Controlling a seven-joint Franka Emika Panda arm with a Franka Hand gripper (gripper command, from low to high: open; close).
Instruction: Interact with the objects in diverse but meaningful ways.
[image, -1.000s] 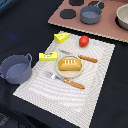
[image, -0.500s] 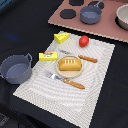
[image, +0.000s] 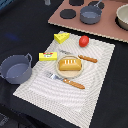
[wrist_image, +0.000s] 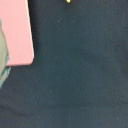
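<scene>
While gripper isn't visible in either view (state can't tell), bread loaf (image: 69, 64) sits on plate, mat centre; butter block (image: 47, 55), cheese wedge (image: 62, 37), tomato (image: 84, 41) nearby; pot (image: 15, 68) beside mat.

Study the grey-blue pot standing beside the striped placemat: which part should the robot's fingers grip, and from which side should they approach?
Grip the pot by its thin upright rim, coming straight down from above, one finger inside the wall and one outside. It stands upright and open-topped, apparently empty, and its body probably looks too wide to span. The part of the rim away from the placemat seems safest, clear of the butter block.
</scene>
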